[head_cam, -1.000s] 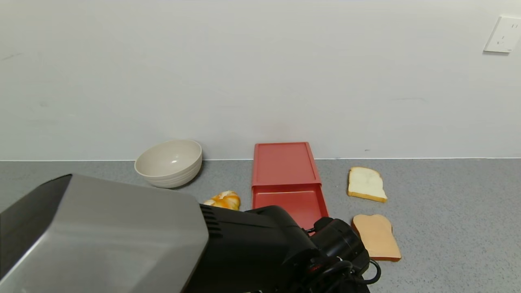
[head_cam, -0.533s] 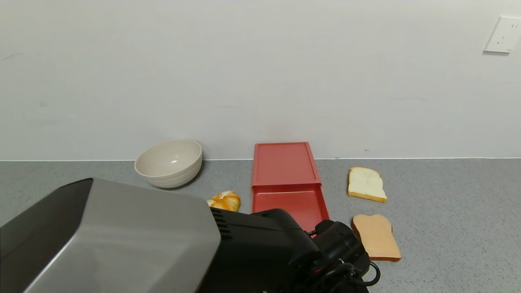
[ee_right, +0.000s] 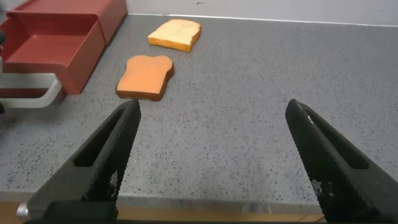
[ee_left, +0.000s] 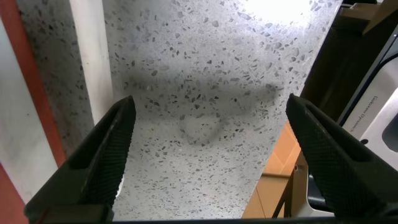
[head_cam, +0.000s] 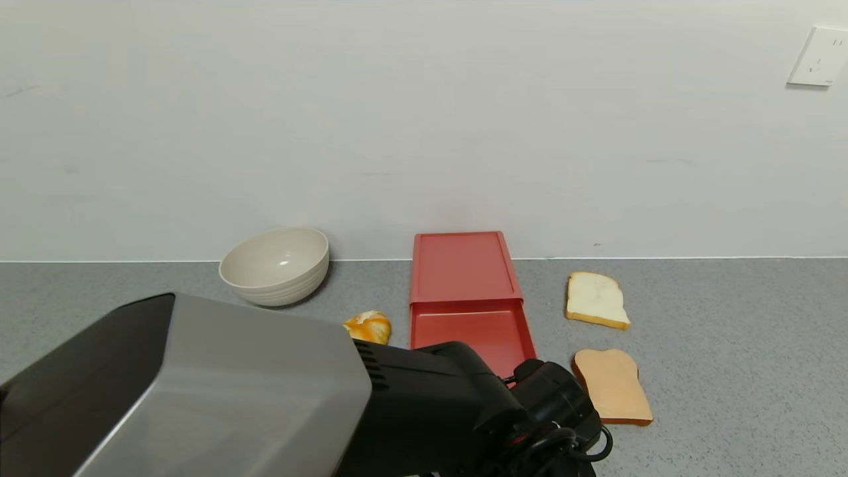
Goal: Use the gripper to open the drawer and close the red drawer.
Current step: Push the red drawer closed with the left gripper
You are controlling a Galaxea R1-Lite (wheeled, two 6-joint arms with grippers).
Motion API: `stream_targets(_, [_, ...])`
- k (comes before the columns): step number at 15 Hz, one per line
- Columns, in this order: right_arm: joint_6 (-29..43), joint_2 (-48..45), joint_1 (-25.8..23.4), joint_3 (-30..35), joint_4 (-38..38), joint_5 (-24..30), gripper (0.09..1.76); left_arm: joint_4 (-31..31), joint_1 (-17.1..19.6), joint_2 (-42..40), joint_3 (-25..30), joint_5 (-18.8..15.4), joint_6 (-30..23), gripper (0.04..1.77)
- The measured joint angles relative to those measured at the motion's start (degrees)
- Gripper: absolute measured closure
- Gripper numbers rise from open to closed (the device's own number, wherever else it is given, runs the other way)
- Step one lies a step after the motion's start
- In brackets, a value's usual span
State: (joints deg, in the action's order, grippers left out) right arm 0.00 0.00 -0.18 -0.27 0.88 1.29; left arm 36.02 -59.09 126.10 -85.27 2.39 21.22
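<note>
— Grey speckled worktop (head_cam: pixel 729 344) against a white wall; where does the red drawer (head_cam: pixel 468 298) sit?
— Against the wall, between a beige bowl (head_cam: pixel 275 265) and two bread slices (head_cam: pixel 596 299), its tray pulled out toward the robot, white handle (ee_right: pixel 32 99) at the front.
— And the left gripper (ee_left: pixel 208 158)?
— Low over the worktop by the tray's front, fingers (ee_left: pixel 106 158) spread wide, holding nothing.
— The right gripper (ee_right: pixel 211 162)?
— Also spread apart, empty, held back in front of the worktop's near edge.

Red drawer (head_cam: pixel 470 298) w/ white handle (ee_right: pixel 31 99), beige bowl (head_cam: pixel 275 266)
</note>
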Motion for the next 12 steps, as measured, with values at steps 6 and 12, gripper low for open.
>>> stream_targets(6, [0.0, 0.0, 0.0, 0.0, 0.0, 0.0, 0.14, -4.1, 1.3, 0.6, 0.1, 2.6, 2.8, 0.07])
stream_targets(12, [0.0, 0.0, 0.0, 0.0, 0.0, 0.0, 0.14, -3.9, 3.1, 0.7, -1.1, 6.1, 6.7, 0.08])
